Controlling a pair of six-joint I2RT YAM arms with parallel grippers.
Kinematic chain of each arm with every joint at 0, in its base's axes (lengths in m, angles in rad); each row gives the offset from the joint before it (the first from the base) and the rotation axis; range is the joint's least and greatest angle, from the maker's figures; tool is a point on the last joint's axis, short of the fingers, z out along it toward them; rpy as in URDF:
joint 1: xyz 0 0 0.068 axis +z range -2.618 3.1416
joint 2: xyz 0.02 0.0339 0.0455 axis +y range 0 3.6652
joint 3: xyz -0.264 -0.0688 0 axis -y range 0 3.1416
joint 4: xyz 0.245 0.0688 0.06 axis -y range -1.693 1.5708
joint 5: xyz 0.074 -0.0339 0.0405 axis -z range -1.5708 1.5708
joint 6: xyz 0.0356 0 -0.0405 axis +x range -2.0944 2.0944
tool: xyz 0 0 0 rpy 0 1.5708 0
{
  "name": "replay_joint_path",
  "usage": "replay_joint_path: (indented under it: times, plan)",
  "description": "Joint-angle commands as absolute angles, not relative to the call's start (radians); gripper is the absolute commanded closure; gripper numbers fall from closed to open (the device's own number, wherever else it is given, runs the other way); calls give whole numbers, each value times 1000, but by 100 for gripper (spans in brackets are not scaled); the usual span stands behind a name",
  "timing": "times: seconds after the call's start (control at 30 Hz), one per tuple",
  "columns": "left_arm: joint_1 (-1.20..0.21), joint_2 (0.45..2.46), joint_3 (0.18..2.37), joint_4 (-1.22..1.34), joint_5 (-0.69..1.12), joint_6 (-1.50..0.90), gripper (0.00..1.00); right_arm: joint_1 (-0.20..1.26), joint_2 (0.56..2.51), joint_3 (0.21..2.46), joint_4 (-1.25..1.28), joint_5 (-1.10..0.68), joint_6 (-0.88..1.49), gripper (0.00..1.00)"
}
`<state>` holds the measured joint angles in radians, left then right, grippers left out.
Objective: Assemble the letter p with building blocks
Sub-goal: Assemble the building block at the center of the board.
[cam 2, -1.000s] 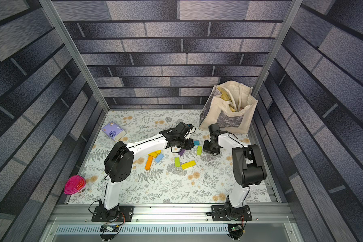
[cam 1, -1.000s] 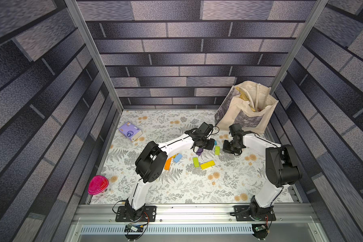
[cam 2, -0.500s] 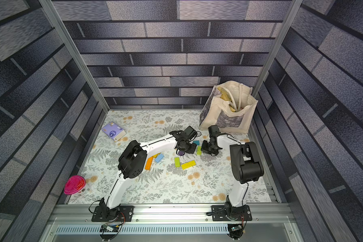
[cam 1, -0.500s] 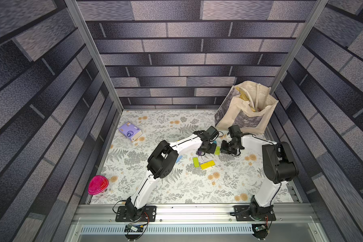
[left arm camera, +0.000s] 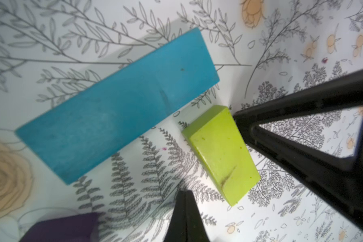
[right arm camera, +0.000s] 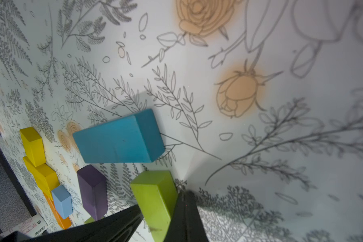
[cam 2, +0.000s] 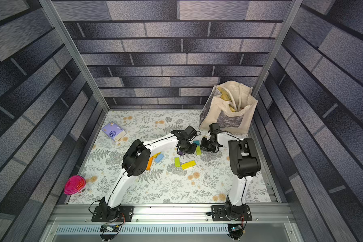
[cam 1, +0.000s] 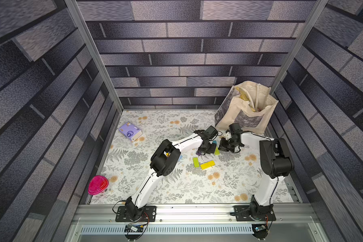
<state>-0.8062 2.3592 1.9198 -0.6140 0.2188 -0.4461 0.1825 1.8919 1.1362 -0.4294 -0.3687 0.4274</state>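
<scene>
floral tabletop point(cam 1: 208, 188), long flat teal block point(left arm camera: 117, 104), short scuffed lime block point(left arm camera: 220, 155) beside it — both arms' jaws pressed together

We lose the purple block point(left arm camera: 61, 227) at the left wrist view's edge. In a top view the left arm point(cam 2: 136, 161) covers most of the orange block point(cam 2: 149, 163). We cannot make out the bag point(cam 2: 245, 119) contents.

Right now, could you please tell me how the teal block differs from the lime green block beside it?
The teal block is long, the lime green block short. No gripper touches the teal block, while the right gripper rests against the lime green block. Both are solid-coloured rectangular blocks.
</scene>
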Motion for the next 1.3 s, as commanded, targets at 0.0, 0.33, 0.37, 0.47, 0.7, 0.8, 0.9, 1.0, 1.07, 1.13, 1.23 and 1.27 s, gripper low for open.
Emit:
replay_joint_path:
  times: [0.0, 0.33, 0.37, 0.47, 0.7, 0.8, 0.9, 1.0, 1.07, 1.13, 1.23, 1.27]
  plan:
    - [-791, 2381, 1947, -623, 260, -466, 100, 180, 1943, 1143, -468, -350, 433, 100]
    - [-784, 2405, 1985, -594, 336, -454, 100, 179, 1953, 1167, -493, -341, 431, 100]
    - [-785, 2408, 1990, -593, 343, -452, 100, 178, 1951, 1166, -495, -341, 431, 100]
    - [-789, 2419, 2015, -604, 348, -448, 100, 177, 1947, 1158, -494, -346, 430, 100]
    - [-790, 2448, 2054, -625, 359, -454, 100, 175, 1948, 1149, -488, -359, 432, 100]
    - [-789, 2457, 2070, -636, 358, -457, 100, 171, 1955, 1150, -488, -360, 435, 100]
    - [-784, 2464, 2077, -643, 357, -464, 100, 169, 1960, 1152, -486, -366, 439, 100]
    - [-779, 2465, 2075, -641, 357, -472, 100, 169, 1965, 1157, -488, -368, 439, 100]
    - [-779, 2467, 2077, -638, 358, -475, 100, 169, 1967, 1160, -489, -369, 439, 100]
    - [-776, 2471, 2082, -640, 360, -476, 100, 167, 1968, 1163, -491, -368, 438, 100]
    - [-774, 2477, 2091, -644, 361, -479, 100, 168, 1973, 1166, -490, -371, 439, 100]
    - [-774, 2478, 2092, -643, 361, -481, 100, 168, 1974, 1167, -489, -373, 442, 100]
